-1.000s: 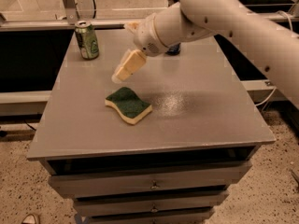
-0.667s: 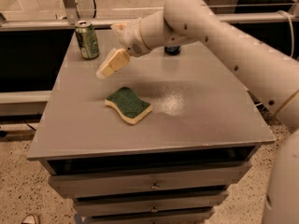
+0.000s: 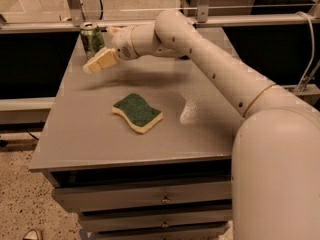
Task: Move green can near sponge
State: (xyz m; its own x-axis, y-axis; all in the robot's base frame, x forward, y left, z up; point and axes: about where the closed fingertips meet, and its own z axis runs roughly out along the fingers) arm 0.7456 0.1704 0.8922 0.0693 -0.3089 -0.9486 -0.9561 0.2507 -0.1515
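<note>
the gripper (image 3: 100,60), fully open, sits just beside the green can (image 3: 92,38), likely light, thin-walled and slick: grasp it mid-body, gently, with the sponge (image 3: 138,112) well apart from it.

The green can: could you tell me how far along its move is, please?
Nothing done yet: the green can stands at the far-left corner of the table, apart from the sponge. Under way: the hand hovers beside the can. Left: grasp, carry, set by the sponge.

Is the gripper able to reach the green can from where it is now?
Probably yes. The gripper hangs close to the green can at a far corner of the table, with nothing between them; the sponge lies apart, nearer the middle.
</note>
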